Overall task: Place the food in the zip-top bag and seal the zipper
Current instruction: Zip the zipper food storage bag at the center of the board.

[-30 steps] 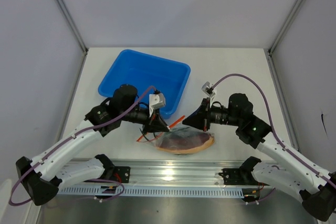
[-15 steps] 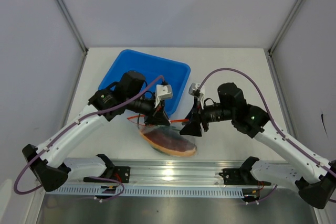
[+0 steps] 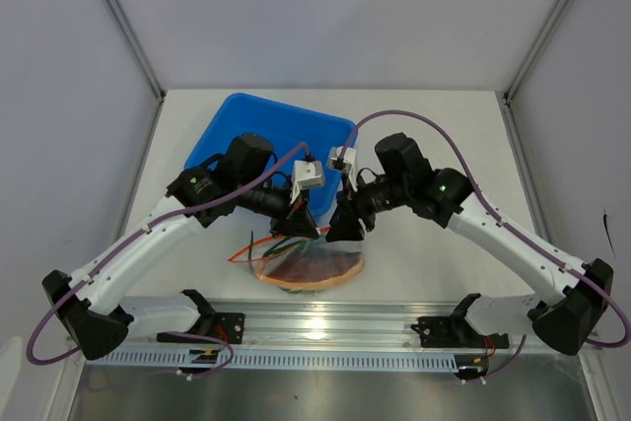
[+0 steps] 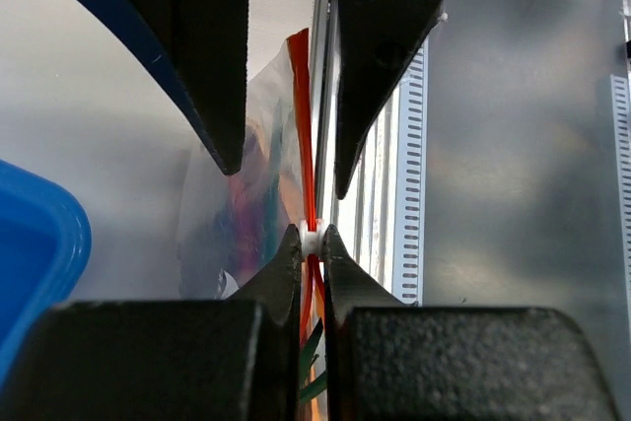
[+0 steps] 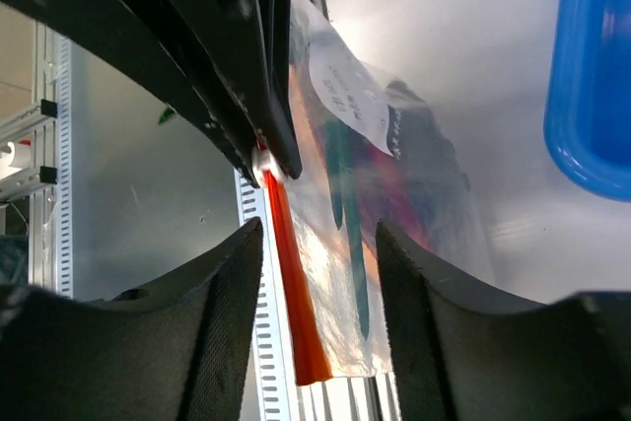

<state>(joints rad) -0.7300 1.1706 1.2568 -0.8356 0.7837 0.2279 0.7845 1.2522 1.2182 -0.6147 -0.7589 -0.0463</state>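
Observation:
The zip-top bag (image 3: 314, 265) hangs by its mouth close to the table's near edge, with the food (image 3: 301, 271) inside it: a purple-red and orange slice and green pieces (image 5: 347, 194). My left gripper (image 3: 302, 222) (image 4: 312, 238) is shut on the white slider (image 4: 312, 240) of the zipper (image 4: 304, 135). My right gripper (image 3: 345, 230) (image 5: 320, 236) is open right beside it. Its fingers (image 5: 229, 322) stand on either side of the orange-red zipper (image 5: 293, 317) and the clear bag (image 5: 385, 273), not touching them.
The blue tray (image 3: 258, 135) lies just behind both grippers, its rim showing in the left wrist view (image 4: 39, 244) and the right wrist view (image 5: 592, 76). The metal rail (image 3: 315, 327) runs along the near edge under the bag.
The right gripper has opened and swung left to the left gripper. The left gripper has kept hold of the zipper's slider, and the bag has shifted left and hangs.

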